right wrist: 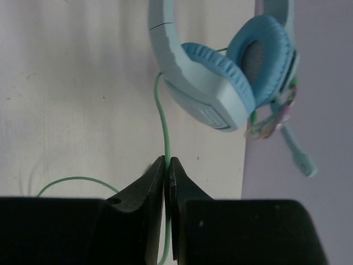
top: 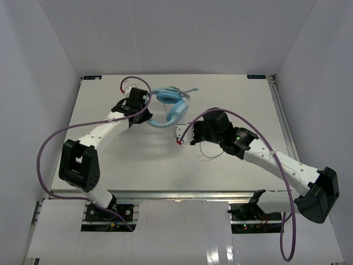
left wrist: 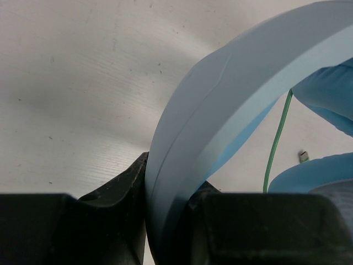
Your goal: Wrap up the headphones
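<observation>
headphones (top: 168,104) near table's (top: 237,99) far edge: left claw (left wrist: 168,190) clamps headband (left wrist: 220,110), right claw (right wrist: 167,165) pinches cable (right wrist: 162,110).

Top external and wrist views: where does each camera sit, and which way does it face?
Top external: above, behind the bases, looking down at the table; both arms show.
Left wrist: on the left hand, looking along its fingers at the clamped headband.
Right wrist: on the right hand, looking along its fingers at the pinched cable.
Shared: both wrist views show the cable.
</observation>
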### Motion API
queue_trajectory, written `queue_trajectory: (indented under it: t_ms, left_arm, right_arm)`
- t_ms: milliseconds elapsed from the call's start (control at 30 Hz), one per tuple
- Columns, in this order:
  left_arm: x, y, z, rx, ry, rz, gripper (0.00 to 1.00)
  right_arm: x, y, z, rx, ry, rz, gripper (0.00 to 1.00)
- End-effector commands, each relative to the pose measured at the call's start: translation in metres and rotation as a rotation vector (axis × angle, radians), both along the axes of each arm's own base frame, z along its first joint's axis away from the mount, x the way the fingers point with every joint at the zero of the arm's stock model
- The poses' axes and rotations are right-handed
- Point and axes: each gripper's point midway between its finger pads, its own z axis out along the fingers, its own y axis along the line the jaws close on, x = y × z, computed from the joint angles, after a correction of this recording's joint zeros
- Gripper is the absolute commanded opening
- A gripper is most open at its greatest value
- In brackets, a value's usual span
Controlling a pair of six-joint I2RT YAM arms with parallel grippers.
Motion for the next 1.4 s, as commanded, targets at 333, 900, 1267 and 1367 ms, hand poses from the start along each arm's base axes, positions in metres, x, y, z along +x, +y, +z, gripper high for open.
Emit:
queue_trajectory:
  t_ms: [333, 900, 1267, 1367]
  left_arm:
    - [-0.035, -0.053, -0.017, 0.104, 0.070, -0.264, 0.00]
    - [-0.071, -0.033, -0.034, 0.200, 0.127, -0.391, 0.00]
    - [-0.080, -0.039, -0.043, 0.180, 0.154, -0.456, 0.00]
    - [-0.083, -0.039, -0.047, 0.182, 0.168, -0.473, 0.00]
  right_arm:
    - [0.046, -0.016, 0.056, 0.024, -0.361, -0.193, 0.11]
    - [0.061, -0.042, 0.069, 0.044, -0.402, -0.280, 0.13]
    - [0.064, -0.042, 0.073, 0.070, -0.391, -0.286, 0.21]
    - [0.066, -0.044, 0.076, 0.084, -0.390, -0.294, 0.24]
